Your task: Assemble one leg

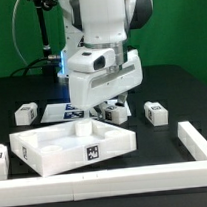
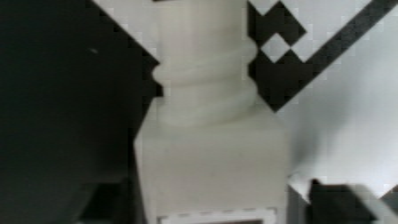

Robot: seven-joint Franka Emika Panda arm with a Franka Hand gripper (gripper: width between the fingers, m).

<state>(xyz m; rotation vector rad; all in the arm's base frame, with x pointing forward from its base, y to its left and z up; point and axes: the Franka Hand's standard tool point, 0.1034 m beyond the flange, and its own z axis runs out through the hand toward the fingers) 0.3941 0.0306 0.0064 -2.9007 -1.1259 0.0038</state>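
In the wrist view a white leg (image 2: 210,140) fills the space between my gripper's (image 2: 214,208) two dark fingers (image 2: 349,200), its screw end pointing away from the camera. The jaws are opening around it. Beside it lies a white surface with a black-and-white tag (image 2: 285,45). In the exterior view my gripper (image 1: 114,103) is low behind the far right corner of the white square tabletop (image 1: 54,145), and the tagged leg (image 1: 118,113) shows at its fingertips.
Loose tagged legs lie at the exterior view's left (image 1: 27,114), far left (image 1: 0,159) and right (image 1: 155,112). A white rail (image 1: 107,178) runs along the front and up the right side (image 1: 199,140). A flat white board (image 1: 60,113) lies behind the tabletop.
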